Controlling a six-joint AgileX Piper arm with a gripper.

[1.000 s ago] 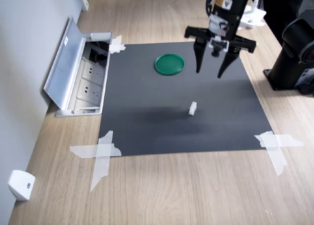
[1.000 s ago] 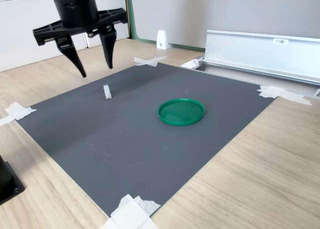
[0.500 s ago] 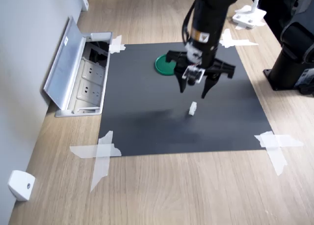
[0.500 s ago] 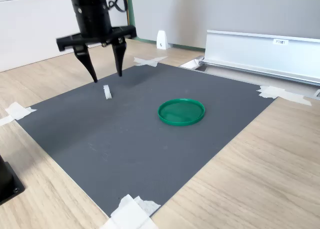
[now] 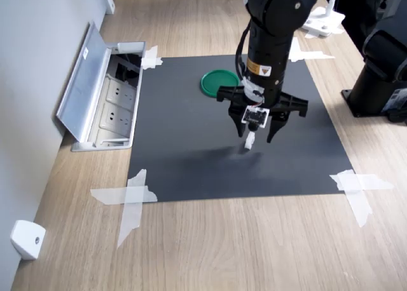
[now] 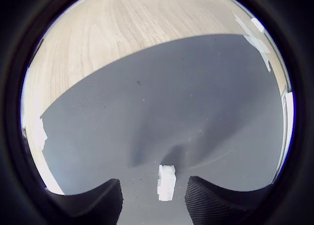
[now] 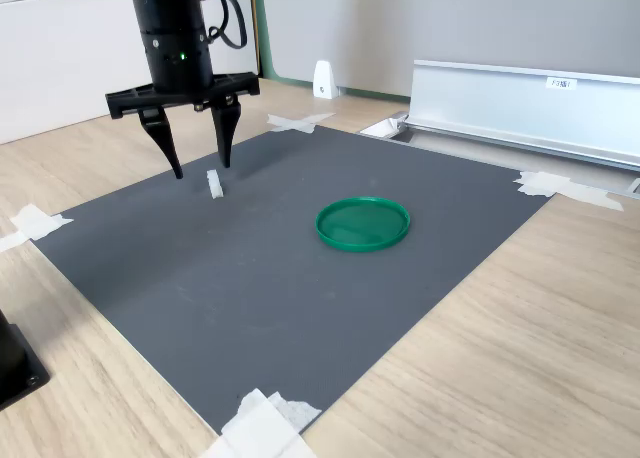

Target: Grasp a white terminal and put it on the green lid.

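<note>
End effector [image 5: 259, 137] spread wide, hanging low over the dark mat [image 5: 191, 151], nothing pinched. White terminal [image 5: 249, 141] on the mat directly beneath, between the two fingertips in the wrist view [image 6: 166, 182], not touched. Its long axis appears to run along the gap. Green lid [image 7: 363, 223] well apart.

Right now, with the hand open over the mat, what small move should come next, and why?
Probably a short straight descent, then close. The hand is open, and in the wrist view the white terminal sits between its two fingers, roughly centred. In the second exterior view the fingertips appear to sit just above the terminal on the mat, so they likely need to drop further before they can grip it.
</note>
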